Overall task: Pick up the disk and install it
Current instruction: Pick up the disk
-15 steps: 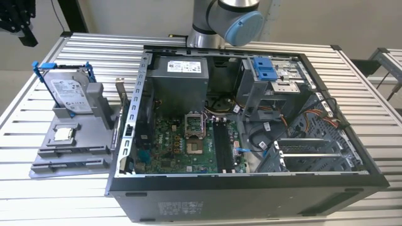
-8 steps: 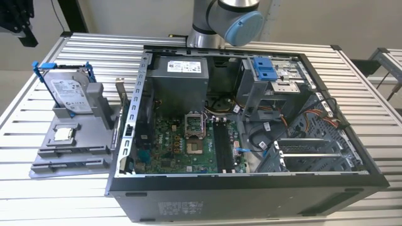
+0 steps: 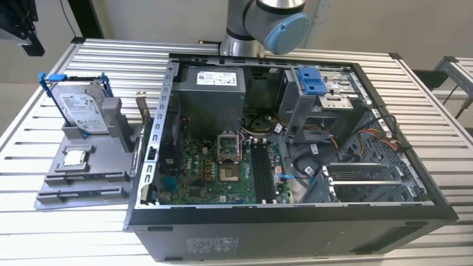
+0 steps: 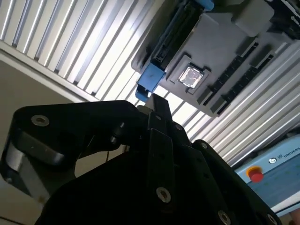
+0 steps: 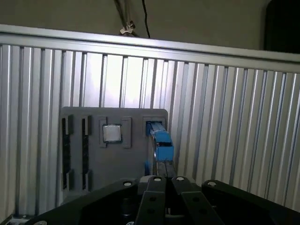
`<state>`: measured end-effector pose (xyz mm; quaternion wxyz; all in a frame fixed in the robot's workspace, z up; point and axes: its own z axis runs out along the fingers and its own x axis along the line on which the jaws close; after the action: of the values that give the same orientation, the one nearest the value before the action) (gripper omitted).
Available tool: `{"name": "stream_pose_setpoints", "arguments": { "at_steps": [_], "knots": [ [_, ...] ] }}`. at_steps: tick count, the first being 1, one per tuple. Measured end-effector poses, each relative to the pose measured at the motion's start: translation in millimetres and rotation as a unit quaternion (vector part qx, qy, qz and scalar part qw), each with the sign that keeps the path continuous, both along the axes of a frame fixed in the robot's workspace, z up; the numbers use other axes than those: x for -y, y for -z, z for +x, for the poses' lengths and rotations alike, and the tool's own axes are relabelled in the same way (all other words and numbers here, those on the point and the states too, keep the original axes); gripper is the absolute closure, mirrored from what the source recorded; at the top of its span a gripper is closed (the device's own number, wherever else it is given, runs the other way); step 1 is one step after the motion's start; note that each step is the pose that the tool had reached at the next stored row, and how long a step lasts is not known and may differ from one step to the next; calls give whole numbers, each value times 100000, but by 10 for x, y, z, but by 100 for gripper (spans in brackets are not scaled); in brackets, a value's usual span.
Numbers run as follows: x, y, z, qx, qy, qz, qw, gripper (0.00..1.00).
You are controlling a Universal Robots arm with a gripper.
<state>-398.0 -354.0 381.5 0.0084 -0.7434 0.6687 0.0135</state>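
Observation:
The disk [image 3: 77,108] stands on edge in a slot of the grey holder [image 3: 81,177], on the slatted table at the exterior view's left, beside the open computer case [image 3: 296,210]. It is silver-grey with a white label and a blue bracket. In both wrist views I see it edge-on from above, marked by its blue bracket [image 5: 161,140] [image 4: 151,79]. My gripper [image 5: 164,179] [image 4: 157,101] hangs well above it with the fingers shut together on nothing.
A small square silver chip [image 3: 74,158] [image 5: 112,133] [image 4: 191,76] lies on the holder near the disk. Inside the case, a drive cage with a blue tab [image 3: 314,80] sits at the back. A red button [image 4: 255,174] shows beyond the table edge.

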Motion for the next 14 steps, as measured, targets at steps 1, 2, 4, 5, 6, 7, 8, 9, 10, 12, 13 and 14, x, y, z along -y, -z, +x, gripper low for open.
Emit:
{"name": "stream_pose_setpoints", "arguments": {
  "at_steps": [1, 2, 4, 5, 6, 7, 8, 9, 10, 12, 13, 14],
  "knots": [
    [0, 4, 0, 4, -851, -52, 99996, 100],
    [0, 7, 0, 1, -1450, -108, 99989, 100],
    [0, 11, 0, 5, -1954, -226, 99981, 100],
    [0, 11, -1, 3, -1962, -229, 99980, 100],
    [0, 11, -1, 3, -1975, -230, 99980, 100],
    [0, 11, -1, 4, -1982, -231, 99980, 100],
    [0, 11, -1, 2, -1989, -231, 99980, 100],
    [0, 11, 0, 2, -1999, -232, 99980, 100],
    [0, 11, 0, 4, -2007, -233, 99980, 100],
    [0, 10, 0, -6, -2026, -235, 99979, 0],
    [0, 10, 0, -5, -2033, -236, 99979, 0],
    [0, 10, 0, -3, -2041, -234, 99979, 0]
  ]
}}
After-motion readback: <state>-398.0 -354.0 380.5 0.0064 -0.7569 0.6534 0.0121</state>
